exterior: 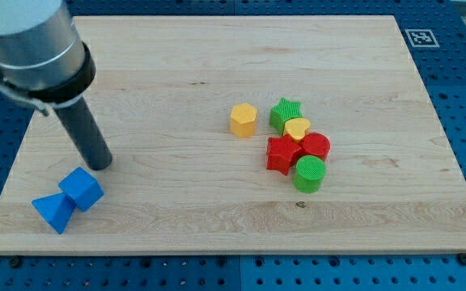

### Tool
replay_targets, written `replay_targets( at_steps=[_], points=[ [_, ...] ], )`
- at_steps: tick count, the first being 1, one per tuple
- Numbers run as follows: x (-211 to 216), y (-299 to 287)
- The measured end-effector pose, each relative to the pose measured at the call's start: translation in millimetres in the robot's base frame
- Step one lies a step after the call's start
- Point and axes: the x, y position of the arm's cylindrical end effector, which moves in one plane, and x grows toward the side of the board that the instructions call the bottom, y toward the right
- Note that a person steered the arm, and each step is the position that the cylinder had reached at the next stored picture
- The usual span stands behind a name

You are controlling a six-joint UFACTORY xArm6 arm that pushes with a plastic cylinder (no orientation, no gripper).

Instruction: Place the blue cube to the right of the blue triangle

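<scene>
We find no jaws on this arm: it ends in a plain dark rod, and my tip [99, 165] rests on the wooden board [217, 48] just above the blue cube [81, 189], close to its upper edge, though we cannot tell whether the two touch. The blue cube sits near the board's lower left corner, turned so that one corner points toward the view's bottom; it shows no long axis. The blue triangle [53, 212] lies touching the cube on its lower left side, its narrow end toward the cube. The rod leans from the view's upper left down to the tip. Well apart, right of centre, we note a yellow hexagon [243, 120], green star [285, 112], yellow heart [298, 128], red star [282, 153], red cylinder [316, 146] and green cylinder [310, 174].
</scene>
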Motion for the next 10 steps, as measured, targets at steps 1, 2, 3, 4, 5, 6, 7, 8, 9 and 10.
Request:
replay_targets(
  at_steps=[1, 2, 3, 4, 5, 6, 7, 8, 9, 10],
  points=[
    [-11, -41],
    [-8, -75],
    [0, -71],
    [25, -57],
    [25, -39],
    [25, -32],
    [25, -14],
    [25, 1],
    [30, 2],
    [43, 2]
  ],
)
